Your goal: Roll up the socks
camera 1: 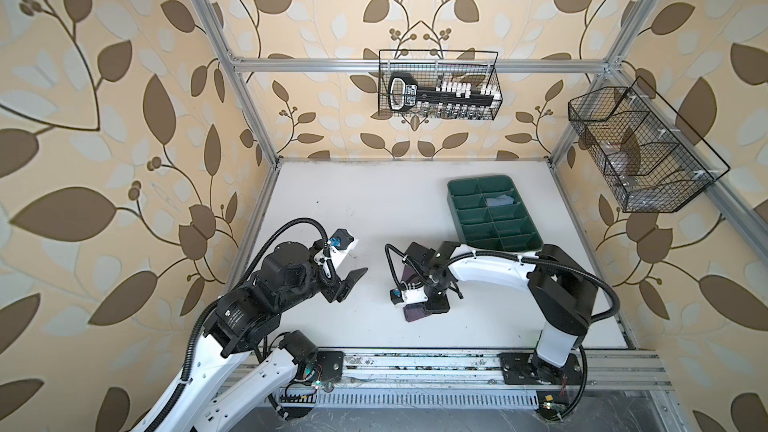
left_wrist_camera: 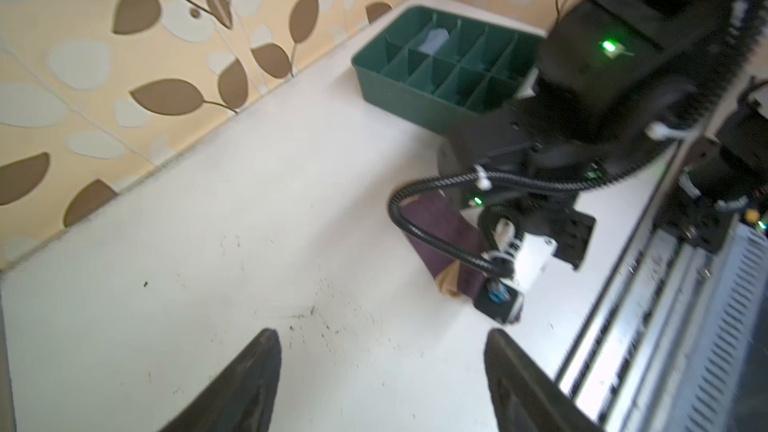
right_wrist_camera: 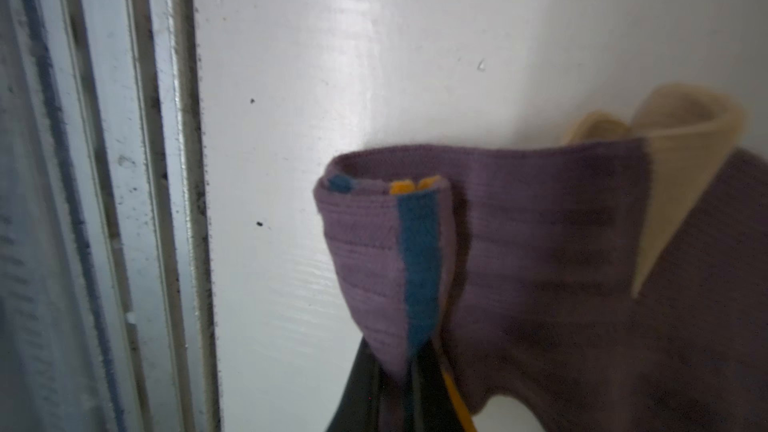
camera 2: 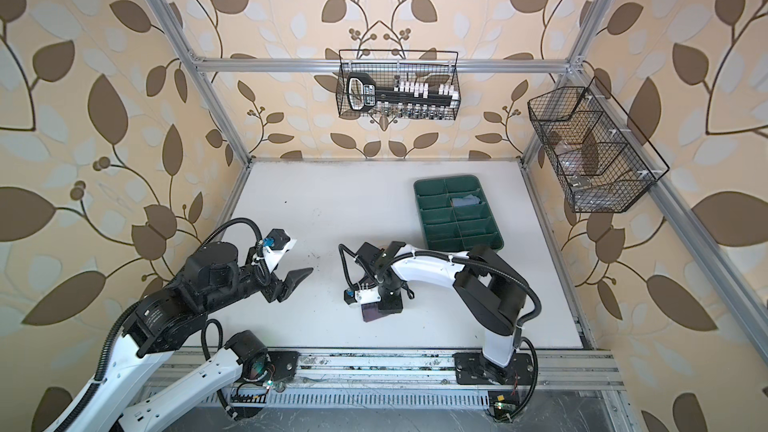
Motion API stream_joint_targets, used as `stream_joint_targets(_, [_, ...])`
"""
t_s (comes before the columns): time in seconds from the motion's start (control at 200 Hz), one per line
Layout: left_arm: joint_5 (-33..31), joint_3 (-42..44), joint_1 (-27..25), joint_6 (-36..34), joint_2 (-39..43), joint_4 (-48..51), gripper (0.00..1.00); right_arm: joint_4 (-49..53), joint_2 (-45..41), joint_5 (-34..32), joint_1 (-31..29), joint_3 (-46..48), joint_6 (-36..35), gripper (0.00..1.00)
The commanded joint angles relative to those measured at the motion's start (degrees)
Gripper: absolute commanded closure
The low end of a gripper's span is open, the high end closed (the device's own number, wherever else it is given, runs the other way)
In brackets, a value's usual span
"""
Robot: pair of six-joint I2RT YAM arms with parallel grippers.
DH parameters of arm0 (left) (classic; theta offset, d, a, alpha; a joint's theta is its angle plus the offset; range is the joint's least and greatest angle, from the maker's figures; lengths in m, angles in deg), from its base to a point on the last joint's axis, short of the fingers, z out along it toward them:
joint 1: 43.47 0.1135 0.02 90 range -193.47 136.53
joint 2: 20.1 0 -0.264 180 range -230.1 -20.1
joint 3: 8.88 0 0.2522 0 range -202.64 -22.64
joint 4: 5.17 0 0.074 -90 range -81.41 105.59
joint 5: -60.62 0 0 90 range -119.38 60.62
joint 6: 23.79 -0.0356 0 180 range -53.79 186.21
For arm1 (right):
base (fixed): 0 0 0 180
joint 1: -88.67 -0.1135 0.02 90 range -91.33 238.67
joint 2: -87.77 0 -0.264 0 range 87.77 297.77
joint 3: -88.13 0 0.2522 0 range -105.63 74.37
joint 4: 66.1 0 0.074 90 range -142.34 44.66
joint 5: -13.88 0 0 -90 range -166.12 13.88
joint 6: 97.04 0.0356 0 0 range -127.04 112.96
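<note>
Shut tight on the purple sock (right_wrist_camera: 540, 243) with the right tool (right_wrist_camera: 409, 384). Pinched right at the tips: a folded-over bit of ribbed purple cloth, with a blue stripe running down into the grip and a thin orange line just beside it. Curled round at the end away from the tips, like the start of a roll, with a peek of blue and orange inside. Off to one side of the tool, more purple cloth, darker in the shade, lying on the white worktop (right_wrist_camera: 332, 56). Past that, a tan patch shaped like a pointy cup, standing up a little from the purple. In both top views, mostly hidden under the right tool and its wrist, with only a purple corner poking out on the worktop.

Spread wide and empty with the left tool (left_wrist_camera: 382, 332), two dark fingers far from each other. Well apart from the sock, tips aimed toward it. Straight ahead of those tips: the purple sock as a long flat strip with a tan bit at the near end, tucked under the right arm. Farther off, beyond the right tool: a green tray (left_wrist_camera: 390, 89) with many little boxes, and a pale blue thing (left_wrist_camera: 434, 41) in one box. Too blurry to tell what.
</note>
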Motion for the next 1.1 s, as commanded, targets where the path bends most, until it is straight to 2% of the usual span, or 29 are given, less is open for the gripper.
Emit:
stream_joint_targets(0.0, [6.63, -2.37, -0.34, -3.36, -1.25, 7.04, 0.24, 7.13, 5.48, 5.09, 1.05, -1.98, 0.64, 1.0])
stream_joint_targets(0.16, [6.31, 1.86, -1.61, -7.42, -0.43, 4.04, 0.23, 6.79, 9.48, 3.53, 3.05, -6.44, 0.24, 1.0])
stream_joint_targets(0.255, [4.13, 3.83, -4.58, -8.9, -2.46, 2.94, 0.23, 5.52, 10.89, 3.11, 4.29, -7.15, -0.5, 1.0])
stream_joint_targets(0.335, [-2.27, 5.65, -10.12, -9.82, -5.48, 1.48, 0.23, 5.2, 12.24, 2.72, 5.1, -7.82, -0.94, 1.0])
stream_joint_targets(0.485, [-18.46, 9.33, -25.52, -11.77, -14.26, -4.22, 0.25, 5.35, 15.27, 3.81, 6.59, -9.52, -1.36, 1.0])
stream_joint_targets(0.585, [-23.28, 12.23, -31.92, -11.99, -21.51, -11.5, 0.27, 5.09, 16.97, 4.78, 7.22, -10.58, -1.55, 1.0])
stream_joint_targets(0.765, [-22.66, 16.3, -33.77, -9.22, -31.18, -27.19, 0.29, 5.33, 19.16, 5.91, 8.47, -12.42, -1.84, 1.0])
stream_joint_targets(1.095, [-18.85, 15.32, -34.03, -7.72, -44.0, -36.34, 0.33, 5.88, 20.21, 6.87, 10.15, -14.15, -1.36, 1.0])
